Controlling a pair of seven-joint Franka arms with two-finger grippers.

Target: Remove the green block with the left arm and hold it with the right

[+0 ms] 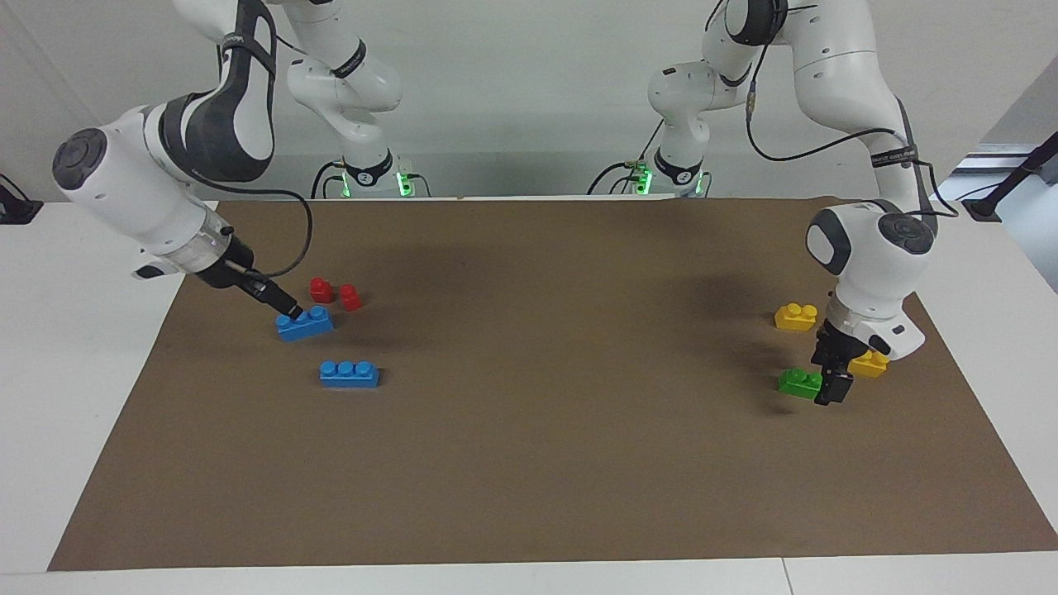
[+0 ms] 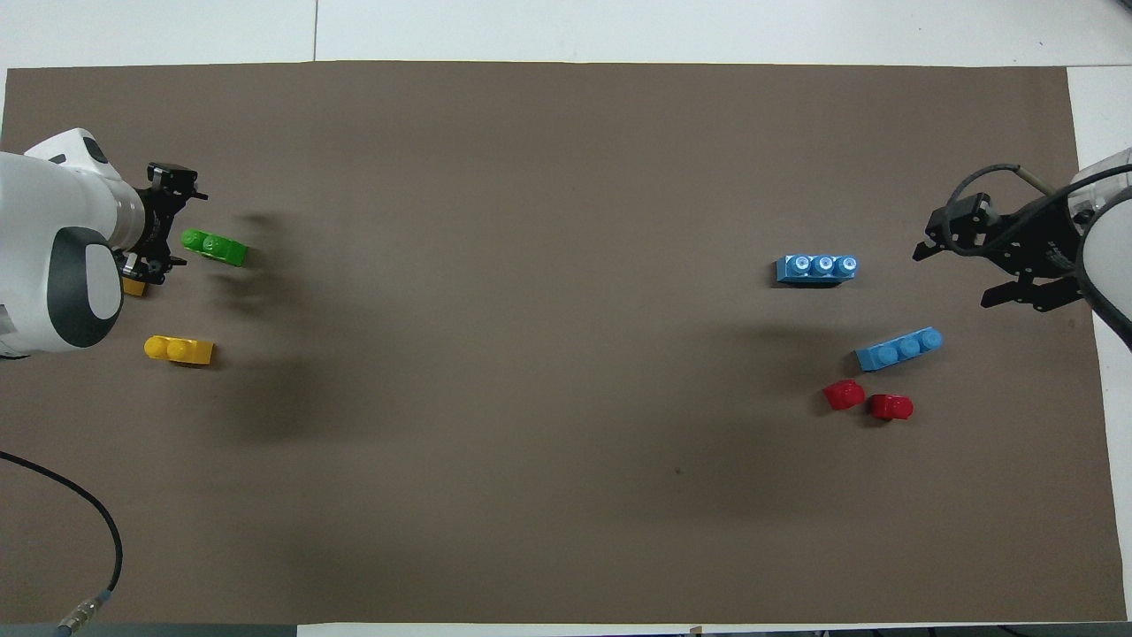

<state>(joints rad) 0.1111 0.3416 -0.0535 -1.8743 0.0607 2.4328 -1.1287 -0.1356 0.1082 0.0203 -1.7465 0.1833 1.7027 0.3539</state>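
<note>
You have two green blocks (image 1: 799,383), two yellow, two blue three-stud, two red: glossy studded plastic on the worktop's (image 2: 531,495) matte brown sheet. One green lies near the left arm's end, just beside the wide left tool (image 1: 833,384). Right tool (image 2: 1008,270) wide, empty.

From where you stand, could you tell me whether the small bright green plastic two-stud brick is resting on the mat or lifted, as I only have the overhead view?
Observer: The green plastic brick lies flat on the brown mat, studs up, with nothing lifting it.
Operator: Thank you. How low is the left gripper?
Observer: The left gripper hangs a short way above the mat at the brick's end, jaws open. I cannot tell whether it touches the brick.
Operator: And the yellow scrap under that arm?
Observer: That is a whole yellow plastic brick on the mat below the wrist, nearer to the robots than the green one.
</note>
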